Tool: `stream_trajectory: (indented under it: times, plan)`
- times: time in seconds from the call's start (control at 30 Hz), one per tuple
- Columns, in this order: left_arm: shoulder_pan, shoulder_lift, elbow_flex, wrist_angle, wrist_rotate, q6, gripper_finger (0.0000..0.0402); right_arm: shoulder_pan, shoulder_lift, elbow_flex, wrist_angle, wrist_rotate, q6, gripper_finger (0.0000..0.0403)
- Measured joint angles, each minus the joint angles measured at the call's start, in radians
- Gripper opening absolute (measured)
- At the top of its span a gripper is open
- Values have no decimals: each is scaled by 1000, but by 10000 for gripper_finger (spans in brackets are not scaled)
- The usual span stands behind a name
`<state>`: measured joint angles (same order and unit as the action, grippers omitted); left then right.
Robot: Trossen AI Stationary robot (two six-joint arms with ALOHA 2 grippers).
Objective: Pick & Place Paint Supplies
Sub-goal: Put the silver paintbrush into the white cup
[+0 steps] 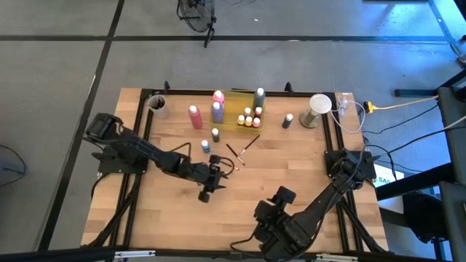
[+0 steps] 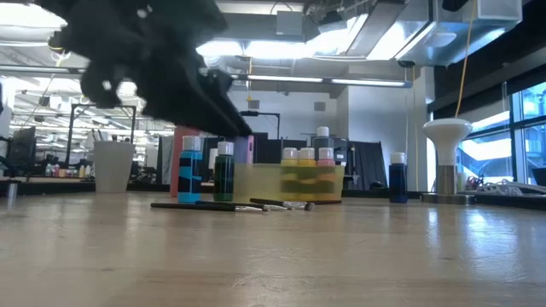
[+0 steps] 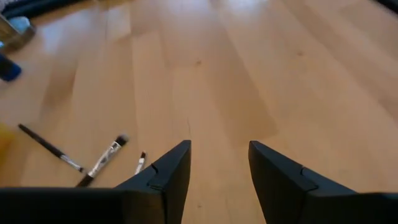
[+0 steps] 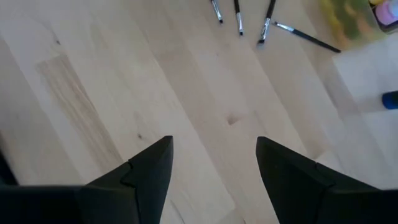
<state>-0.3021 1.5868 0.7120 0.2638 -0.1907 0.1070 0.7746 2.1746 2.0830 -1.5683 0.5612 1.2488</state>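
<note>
My left gripper (image 1: 209,191) part open, empty, over bare table (image 1: 291,160). Brushes (image 1: 240,151) at one o'clock, near. Right gripper (image 4: 214,180) open, empty, waiting at table's front edge.

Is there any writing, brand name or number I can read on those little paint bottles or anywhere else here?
None can be read.
Small paint bottles in the yellow tray: labels too small to read.
Blue bottle and green bottle in the low view: labels blurred.
White sheet beside the table: dark marks, unreadable.
</note>
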Motion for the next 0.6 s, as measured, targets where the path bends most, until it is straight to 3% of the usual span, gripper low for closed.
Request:
stream_trajectory:
  times: [0.2,0.43,0.6]
  plan:
    - [46,89,0,33,29,-13,145,-5,0,0,-3,19,-53,234]
    - [134,121,0,81,99,-127,139,-28,0,0,-2,41,-108,234]
    - [165,121,0,78,105,-129,139,-37,0,0,-3,41,-113,234]
